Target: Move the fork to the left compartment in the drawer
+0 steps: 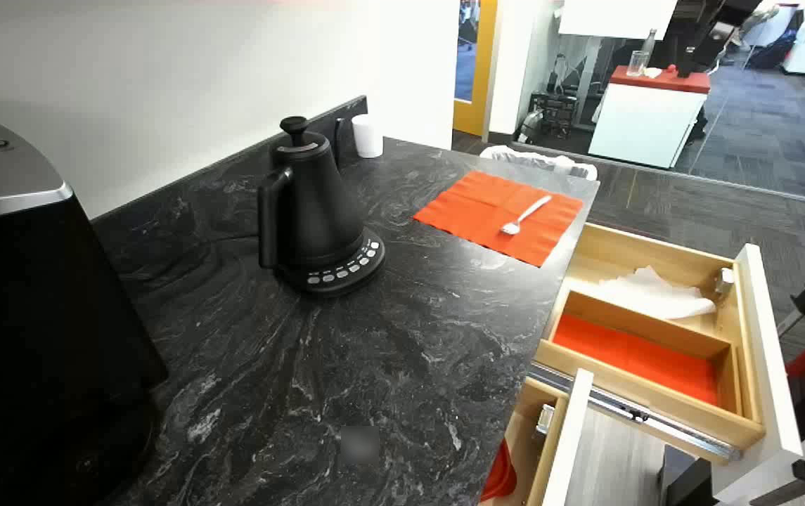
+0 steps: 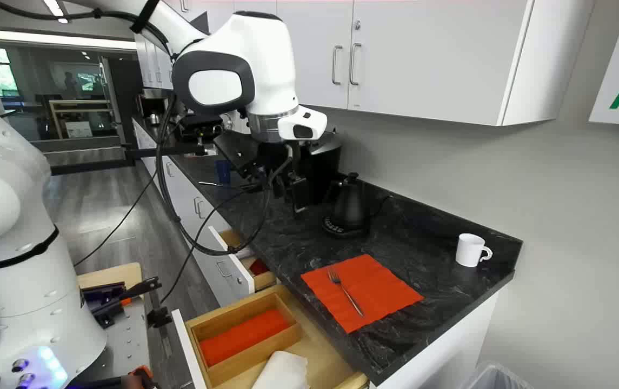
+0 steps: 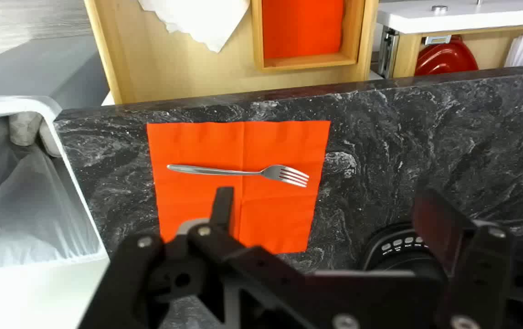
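The fork [image 1: 530,212] lies flat on an orange-red mat [image 1: 472,197] near the counter's edge. It also shows in an exterior view [image 2: 347,293] and in the wrist view [image 3: 270,172], handle to the left, tines to the right. The light wooden drawer [image 1: 655,399] is pulled out beside the mat and shows in the wrist view [image 3: 183,68] too. A partitioned section [image 3: 302,27] is lined orange-red. My gripper [image 3: 330,214] is open and empty above the counter, apart from the fork; in an exterior view the gripper [image 2: 298,195] is near the kettle.
A black kettle [image 1: 314,204] stands on its base near the wall. A white mug [image 2: 470,250] stands at the counter's far end. White paper [image 1: 655,292] lies in the drawer. Another open drawer [image 1: 560,450] holds a red item [image 3: 446,57]. A lined bin [image 3: 28,192] adjoins the counter end.
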Robot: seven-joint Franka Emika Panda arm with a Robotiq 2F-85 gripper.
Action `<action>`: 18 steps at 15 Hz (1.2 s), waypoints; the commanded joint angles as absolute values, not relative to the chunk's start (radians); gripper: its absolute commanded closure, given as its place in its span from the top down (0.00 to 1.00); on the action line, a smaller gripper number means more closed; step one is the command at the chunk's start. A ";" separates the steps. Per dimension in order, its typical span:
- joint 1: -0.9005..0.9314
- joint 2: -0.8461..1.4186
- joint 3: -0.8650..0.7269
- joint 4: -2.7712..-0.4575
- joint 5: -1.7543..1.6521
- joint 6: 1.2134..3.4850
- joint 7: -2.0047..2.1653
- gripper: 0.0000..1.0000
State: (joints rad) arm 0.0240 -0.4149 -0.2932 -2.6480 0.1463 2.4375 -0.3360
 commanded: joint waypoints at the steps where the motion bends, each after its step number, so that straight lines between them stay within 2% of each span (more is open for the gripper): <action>1: 0.002 -0.413 -0.271 -2.647 0.160 2.434 -0.345 1.00; 14: -0.007 -0.437 -0.258 -2.663 0.150 2.424 -0.330 1.00; 18: 0.020 -0.329 -0.222 -2.652 0.276 2.585 -0.169 1.00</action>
